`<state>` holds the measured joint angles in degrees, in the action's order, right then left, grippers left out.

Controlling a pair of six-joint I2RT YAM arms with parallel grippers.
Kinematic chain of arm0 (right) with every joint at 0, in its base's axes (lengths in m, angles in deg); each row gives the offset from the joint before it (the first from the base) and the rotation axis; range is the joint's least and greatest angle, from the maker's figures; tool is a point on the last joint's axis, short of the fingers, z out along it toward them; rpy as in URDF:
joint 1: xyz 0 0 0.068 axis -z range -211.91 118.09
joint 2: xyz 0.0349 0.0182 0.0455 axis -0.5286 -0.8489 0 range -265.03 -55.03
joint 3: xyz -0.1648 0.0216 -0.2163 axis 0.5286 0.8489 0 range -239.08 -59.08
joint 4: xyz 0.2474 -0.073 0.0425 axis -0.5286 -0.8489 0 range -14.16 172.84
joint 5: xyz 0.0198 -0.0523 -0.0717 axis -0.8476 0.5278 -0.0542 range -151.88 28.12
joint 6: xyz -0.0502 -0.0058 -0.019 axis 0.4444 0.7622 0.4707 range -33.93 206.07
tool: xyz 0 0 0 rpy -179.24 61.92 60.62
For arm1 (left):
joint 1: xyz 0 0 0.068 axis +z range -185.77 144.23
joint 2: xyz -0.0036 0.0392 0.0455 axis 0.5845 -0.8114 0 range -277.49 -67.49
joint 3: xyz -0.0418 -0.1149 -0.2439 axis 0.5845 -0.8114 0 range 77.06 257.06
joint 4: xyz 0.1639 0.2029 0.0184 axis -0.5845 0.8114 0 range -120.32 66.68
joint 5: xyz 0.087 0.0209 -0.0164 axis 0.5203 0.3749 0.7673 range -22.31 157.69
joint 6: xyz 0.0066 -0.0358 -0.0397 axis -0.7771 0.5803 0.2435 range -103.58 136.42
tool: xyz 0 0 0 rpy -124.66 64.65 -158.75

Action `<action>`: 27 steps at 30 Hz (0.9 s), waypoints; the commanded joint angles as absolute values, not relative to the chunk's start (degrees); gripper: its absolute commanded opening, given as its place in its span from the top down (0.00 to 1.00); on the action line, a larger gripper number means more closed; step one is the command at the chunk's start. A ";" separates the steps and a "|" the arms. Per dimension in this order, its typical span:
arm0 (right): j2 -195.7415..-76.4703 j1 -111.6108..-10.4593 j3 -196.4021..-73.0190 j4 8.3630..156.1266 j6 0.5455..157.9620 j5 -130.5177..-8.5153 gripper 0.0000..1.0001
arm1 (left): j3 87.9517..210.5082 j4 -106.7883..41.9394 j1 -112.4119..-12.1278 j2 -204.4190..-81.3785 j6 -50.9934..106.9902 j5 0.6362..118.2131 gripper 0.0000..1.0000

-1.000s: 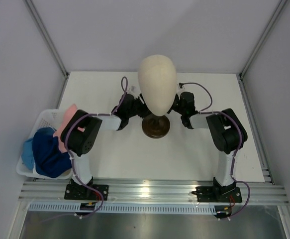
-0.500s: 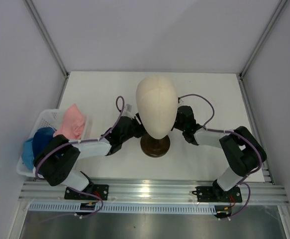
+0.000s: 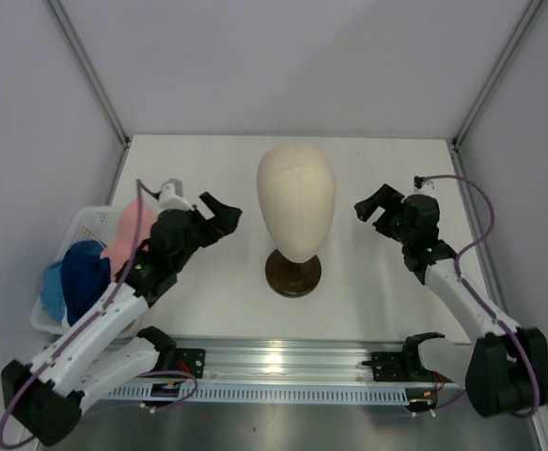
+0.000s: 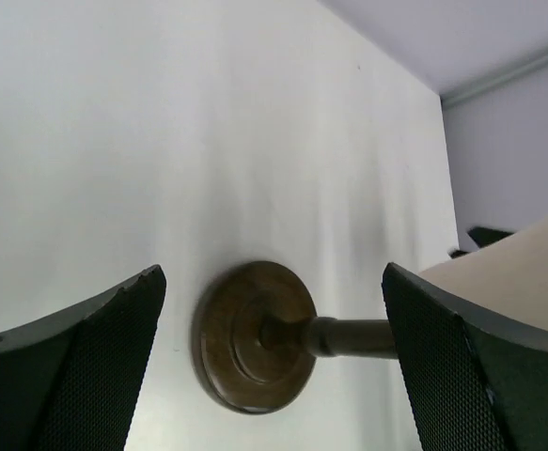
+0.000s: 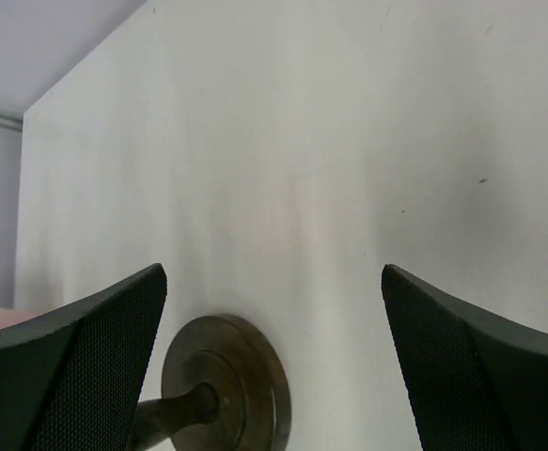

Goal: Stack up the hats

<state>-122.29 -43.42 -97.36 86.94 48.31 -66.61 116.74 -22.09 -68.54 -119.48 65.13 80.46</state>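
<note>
The hats lie in a white basket (image 3: 79,222) at the table's left edge: a pink hat (image 3: 126,237) on the far side, a navy blue hat (image 3: 90,279) nearer, and a light blue hat (image 3: 53,287) at the outer edge. The yellow-orange hat is hidden. My left gripper (image 3: 219,214) is open and empty, raised to the left of the mannequin head, right of the basket. My right gripper (image 3: 371,206) is open and empty, raised to the right of the head. Both wrist views show wide-open jaws, the left gripper (image 4: 271,282) and right gripper (image 5: 274,277) holding nothing.
A cream mannequin head (image 3: 296,197) on a dark round wooden base (image 3: 292,272) stands mid-table between the grippers. The base also shows in the left wrist view (image 4: 255,336) and the right wrist view (image 5: 227,385). White walls enclose the table on three sides.
Both grippers have drawn back from the mannequin's stand and risen, the left one to the left, the right one to the right. The mannequin has moved toward the front of the table; the hats stay put.
</note>
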 commanded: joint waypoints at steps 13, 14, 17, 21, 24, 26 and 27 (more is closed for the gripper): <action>-95.28 -42.81 -111.97 64.56 62.34 -63.89 0.01 | 147.01 23.80 -60.12 -107.39 41.12 83.23 0.01; -95.71 -42.81 -112.68 63.95 62.86 -64.85 0.01 | 147.11 24.17 -60.12 -106.79 40.85 82.98 0.00; -98.17 -42.89 -115.06 62.80 62.96 -67.67 0.01 | 144.74 22.25 -60.12 -103.46 39.54 80.52 0.01; -100.37 -42.89 -116.21 63.06 63.13 -71.27 0.01 | 141.14 19.34 -60.12 -100.89 38.74 85.16 0.00; -100.64 -43.07 -115.59 64.73 63.04 -72.07 0.01 | 140.52 19.07 -59.77 -103.86 40.84 95.43 0.01; -100.64 -43.07 -114.89 66.66 63.04 -71.98 0.01 | 138.34 17.94 -57.85 -106.33 42.25 101.31 0.01; -100.55 -43.07 -114.19 67.02 63.13 -71.72 0.00 | 137.71 17.15 -56.53 -107.73 42.61 101.78 0.00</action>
